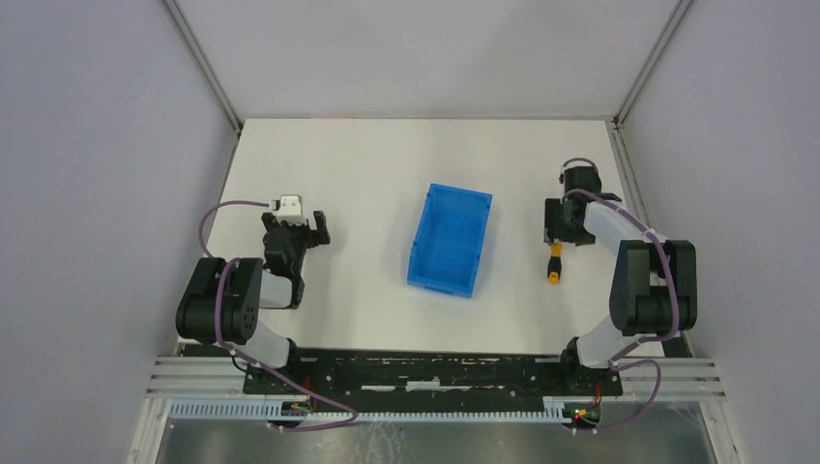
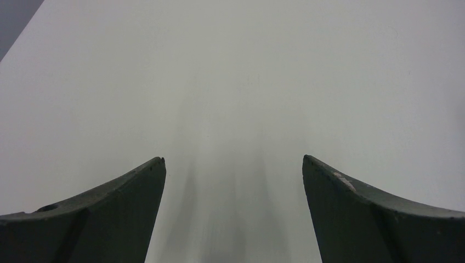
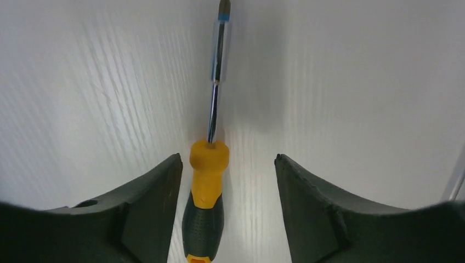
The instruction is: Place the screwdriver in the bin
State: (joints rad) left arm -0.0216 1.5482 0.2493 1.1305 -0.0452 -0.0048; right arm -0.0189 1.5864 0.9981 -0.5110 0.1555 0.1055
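The task was only at its beginning: the screwdriver (image 3: 207, 186) was not yet gripped. It lay flat on the white table (image 3: 356, 82), with its handle between the fingers of the right gripper (image 3: 227, 159). These fingers were spread, one on each side of the handle. In the wrist view the left-hand finger was just beside the orange collar, perhaps touching it, I could not tell. The other finger was clearly apart from it. So the gripper stood around the handle but did not pinch it. The black grip ran back under the gripper. Ahead of the fingertips the thin shaft went straight away from the tool.

Farther from the tool, on its side toward the middle of the table, stood the bin (image 1: 461, 192). It was well apart from the screwdriver, upright and open at the top. As far as the top view showed, nothing lay inside it. Beyond the bin, farthest from the tool, the left gripper (image 2: 233, 159) hung low over bare table with its fingers spread wide and nothing between them.

In my judgement nearly all of the work remained: to close on the handle, to lift, to carry across to the bin and to release there.

The right arm reached forward from its base with the elbow raised, and the wrist was bent down, so that the gripper pointed at the table from above. The left arm was folded close to its base.
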